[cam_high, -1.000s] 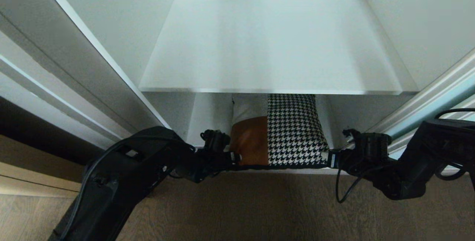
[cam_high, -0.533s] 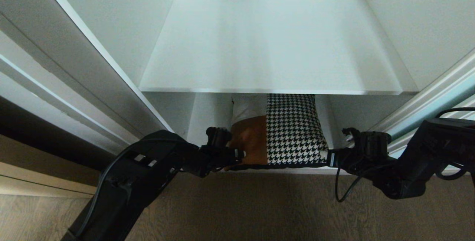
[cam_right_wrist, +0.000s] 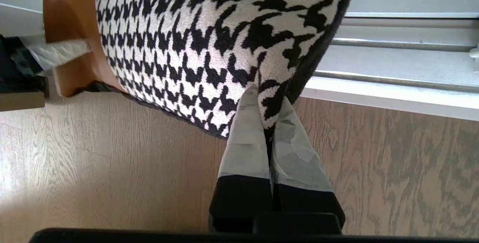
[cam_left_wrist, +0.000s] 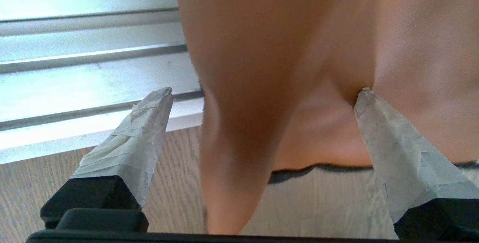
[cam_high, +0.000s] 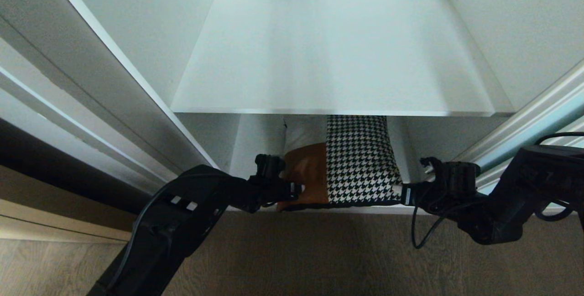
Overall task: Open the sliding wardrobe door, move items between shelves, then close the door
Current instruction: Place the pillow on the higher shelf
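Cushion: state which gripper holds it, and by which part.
The right gripper is shut on the cushion, pinching its houndstooth front corner. The left gripper is open around the tan leather corner, one finger touching, not gripping.

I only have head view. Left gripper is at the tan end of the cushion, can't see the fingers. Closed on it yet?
Observer: No. Left gripper is open, the cushion corner sits between the fingers.
Operator: Any contact?
Observer: One fingertip presses into the tan leather; the other stands clear.
Operator: Right side?
Observer: Right gripper is shut on the houndstooth corner, pinching its black edge.
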